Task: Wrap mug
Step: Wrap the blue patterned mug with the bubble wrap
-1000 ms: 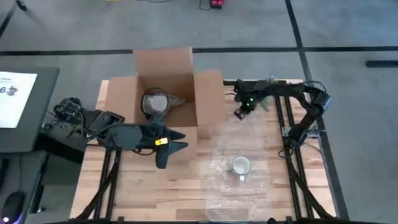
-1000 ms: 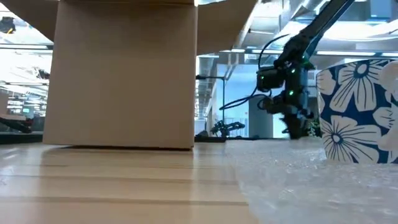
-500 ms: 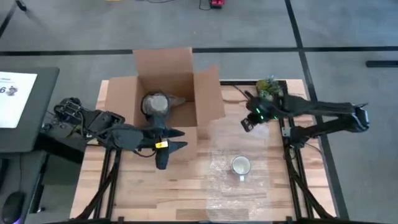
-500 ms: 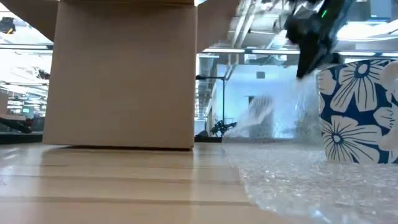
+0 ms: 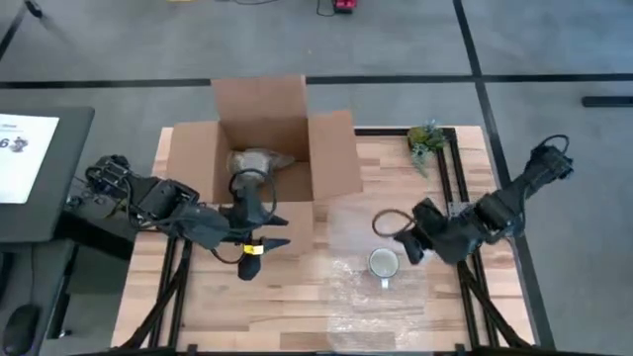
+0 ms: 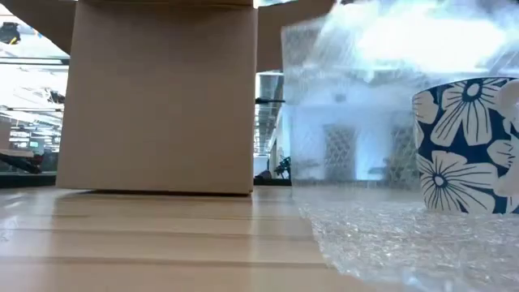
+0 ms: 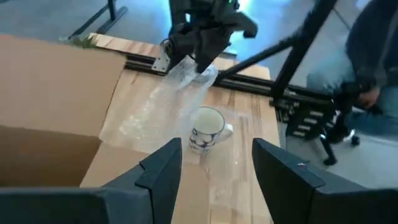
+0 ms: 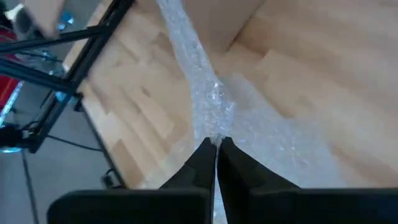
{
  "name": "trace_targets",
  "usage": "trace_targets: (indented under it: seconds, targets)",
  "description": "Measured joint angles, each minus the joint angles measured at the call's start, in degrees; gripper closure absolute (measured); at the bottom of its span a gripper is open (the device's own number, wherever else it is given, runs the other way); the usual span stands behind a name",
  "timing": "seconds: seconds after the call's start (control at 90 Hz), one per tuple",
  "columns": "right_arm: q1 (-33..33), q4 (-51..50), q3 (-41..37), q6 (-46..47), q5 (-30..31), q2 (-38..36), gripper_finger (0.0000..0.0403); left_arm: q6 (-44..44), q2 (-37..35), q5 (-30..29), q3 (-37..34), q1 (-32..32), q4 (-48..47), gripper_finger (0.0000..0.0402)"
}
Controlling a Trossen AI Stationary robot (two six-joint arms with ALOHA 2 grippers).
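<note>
A blue mug with white flowers [image 5: 383, 263] [image 6: 470, 146] [image 7: 207, 129] stands upright on a sheet of clear bubble wrap [image 5: 368, 309] spread on the wooden table. My right gripper [image 5: 408, 244] [image 7: 198, 61] hangs just beyond the mug's far side, shut on the wrap's raised far part. In the low view that part stands like a curtain [image 6: 365, 105] behind the mug. My left gripper [image 7: 217, 180] [image 5: 249, 259] is open, left of the mug, in front of the box. My right gripper pinches a bunched edge of the bubble wrap [image 8: 216, 127] between its two fingers. The fingers slant down from the table's right side. The held part is lifted off the table and gathered into a ridge; the near part of the sheet [image 5: 376, 297] stays flat under the mug.
An open cardboard box [image 5: 262, 148] stands at the back left with a wrapped bundle [image 5: 252, 163] inside. A small green plant [image 5: 427, 138] lies at the far right corner. Bare wood shows left of the wrap, along the near edge [image 5: 247, 316].
My right gripper has travelled from the table's far edge toward the near edge, up to the mug, staying shut on the wrap. The wrap's far part has risen off the table and come over toward the mug; the near part stayed under it.
</note>
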Motion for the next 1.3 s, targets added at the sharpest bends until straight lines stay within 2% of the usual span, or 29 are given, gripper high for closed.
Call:
trace_targets:
  seconds: [0.322, 0.489, 0.944, 1.033, 1.133, 1.3]
  targets:
    - [5.82, -2.86, 11.34, -0.45, 0.46, 9.27, 0.0403, -1.11, 0.0, 0.91, -0.02, 0.02, 0.02, 0.0226]
    - [8.71, -1.95, 12.79, -0.31, 0.11, 13.19, 0.0403, -2.58, 0.0, 0.76, 0.0, 0.22, 0.09, 0.0226]
    - [13.81, -0.11, 12.79, 8.03, -14.78, 31.27, 0.0398, -5.2, 0.0, -0.2, -0.01, 0.22, 0.13, 0.0226]
    - [14.07, 0.17, 12.79, 8.33, -18.74, 33.13, 0.0376, -5.2, 0.0, -0.2, -0.02, 0.22, 0.13, 0.0226]
    - [13.91, 0.76, 12.79, 8.06, -22.92, 33.54, 0.0331, -5.2, 0.0, -0.19, -0.01, 0.22, 0.15, 0.0226]
    - [12.99, 0.86, 12.79, 6.34, -24.05, 28.76, 0.0246, -5.05, 0.02, -0.18, -0.02, 0.22, 0.13, 0.0226]
